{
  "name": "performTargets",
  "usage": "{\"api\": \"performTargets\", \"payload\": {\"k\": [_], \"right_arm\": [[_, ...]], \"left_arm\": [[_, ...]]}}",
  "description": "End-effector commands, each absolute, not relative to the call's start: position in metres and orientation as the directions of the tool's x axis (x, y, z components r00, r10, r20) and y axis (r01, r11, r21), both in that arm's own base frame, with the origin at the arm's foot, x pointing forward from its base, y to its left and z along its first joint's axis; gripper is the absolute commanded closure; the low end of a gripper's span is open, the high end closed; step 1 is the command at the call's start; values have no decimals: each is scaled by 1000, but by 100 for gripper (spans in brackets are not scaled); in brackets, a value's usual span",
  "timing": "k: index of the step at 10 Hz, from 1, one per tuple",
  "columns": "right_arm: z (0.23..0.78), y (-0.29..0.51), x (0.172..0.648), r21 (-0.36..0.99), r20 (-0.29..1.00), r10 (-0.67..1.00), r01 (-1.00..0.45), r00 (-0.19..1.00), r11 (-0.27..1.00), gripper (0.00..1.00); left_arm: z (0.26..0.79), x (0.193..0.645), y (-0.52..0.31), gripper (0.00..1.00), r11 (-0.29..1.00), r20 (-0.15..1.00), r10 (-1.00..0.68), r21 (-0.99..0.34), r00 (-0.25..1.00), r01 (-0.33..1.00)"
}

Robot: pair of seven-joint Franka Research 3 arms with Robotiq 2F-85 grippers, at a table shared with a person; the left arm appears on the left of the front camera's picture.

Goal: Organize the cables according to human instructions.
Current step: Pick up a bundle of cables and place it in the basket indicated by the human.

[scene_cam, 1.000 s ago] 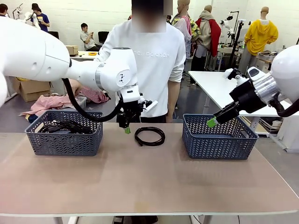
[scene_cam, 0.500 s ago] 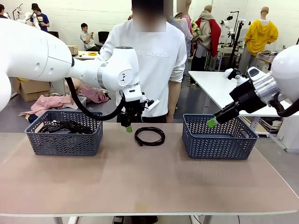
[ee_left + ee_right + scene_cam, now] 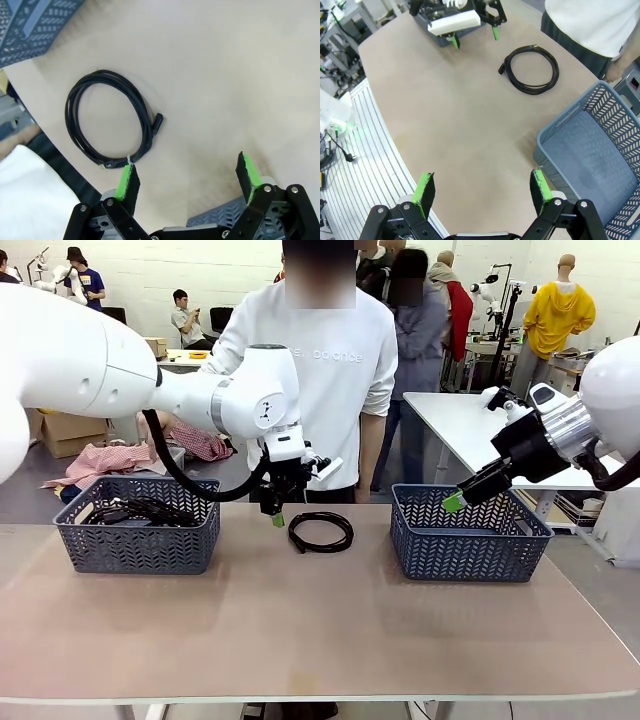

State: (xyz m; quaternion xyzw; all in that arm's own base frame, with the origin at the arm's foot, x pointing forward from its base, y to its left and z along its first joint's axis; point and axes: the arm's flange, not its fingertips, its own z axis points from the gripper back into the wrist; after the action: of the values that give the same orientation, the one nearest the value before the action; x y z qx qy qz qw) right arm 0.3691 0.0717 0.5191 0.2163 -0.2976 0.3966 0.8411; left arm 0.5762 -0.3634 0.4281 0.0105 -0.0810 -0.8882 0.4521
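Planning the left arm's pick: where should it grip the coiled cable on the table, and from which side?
Grip the coiled cable across one bundled arc of the ring, coming straight down. It lies flat, so the left gripper, open beside it, can probably straddle the strands.

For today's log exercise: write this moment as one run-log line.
left gripper: open, above table beside coiled cable | right gripper: open, by right basket | left basket: holds cables

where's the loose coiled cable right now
In the front view the coiled cable lies flat on the table, between the two baskets, just right of the left tool.
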Motion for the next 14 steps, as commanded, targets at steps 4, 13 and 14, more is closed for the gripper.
{"api": "performTargets", "payload": {"k": [4, 13, 14], "right_arm": [[516, 71, 372, 133, 695, 529, -811, 487, 570, 0], [516, 71, 372, 133, 695, 529, -811, 487, 570, 0], [516, 71, 372, 133, 695, 529, -811, 487, 570, 0]], "left_arm": [[384, 605, -375, 0, -735, 29, -667, 142, -745, 663], [350, 664, -398, 0, -720, -30, -694, 52, -719, 692], [349, 666, -398, 0, -715, -34, -699, 50, -714, 698]]}}
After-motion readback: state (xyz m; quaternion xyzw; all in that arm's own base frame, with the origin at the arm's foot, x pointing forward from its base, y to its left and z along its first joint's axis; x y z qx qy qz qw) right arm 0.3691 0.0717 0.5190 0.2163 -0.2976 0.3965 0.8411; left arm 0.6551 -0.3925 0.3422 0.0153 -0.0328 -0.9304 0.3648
